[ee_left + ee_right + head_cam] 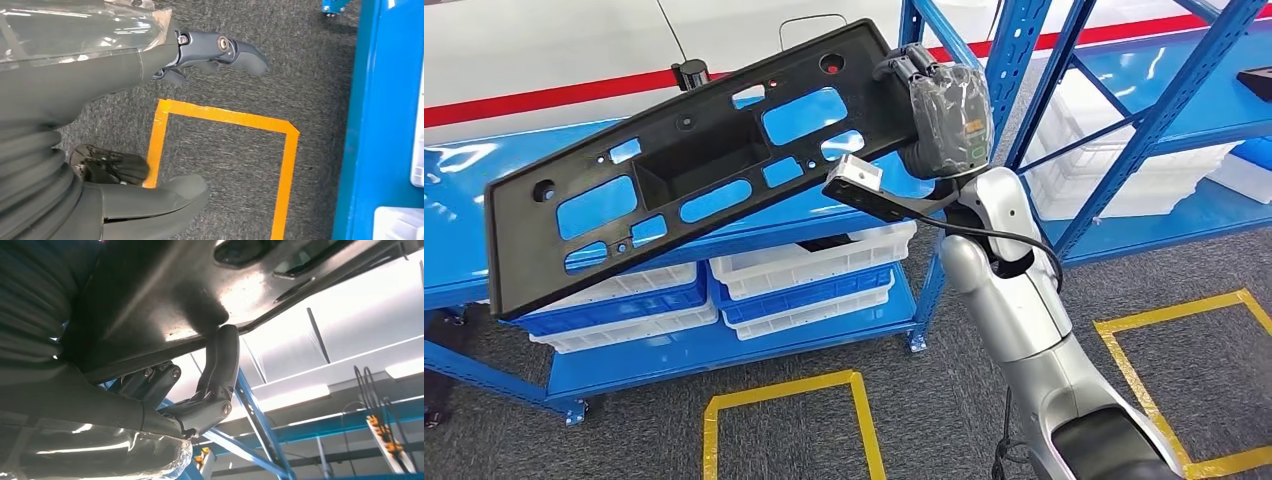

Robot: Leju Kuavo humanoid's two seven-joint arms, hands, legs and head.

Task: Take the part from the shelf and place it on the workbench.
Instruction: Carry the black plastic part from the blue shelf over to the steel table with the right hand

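Grey and wrapped in clear plastic film, the right hand (944,105) is clamped on one end of the long black plastic panel with cut-out windows (689,165), its fingers hooked over the panel's right edge. In the right wrist view a dark finger (220,365) presses up against the panel's glossy underside (165,295). The panel is held in the air, tilted, its free end lower and out toward the left, in front of the blue metal shelf (454,200). On the shelf's lower level, behind and below the panel, sit stacked white and blue plastic crates (809,275). Yellow tape squares (784,390) mark the grey carpeted floor (944,400). The left hand (150,120) hangs above that floor with its fingers (240,52) apart, gripping nothing, beside a yellow tape outline (225,117).
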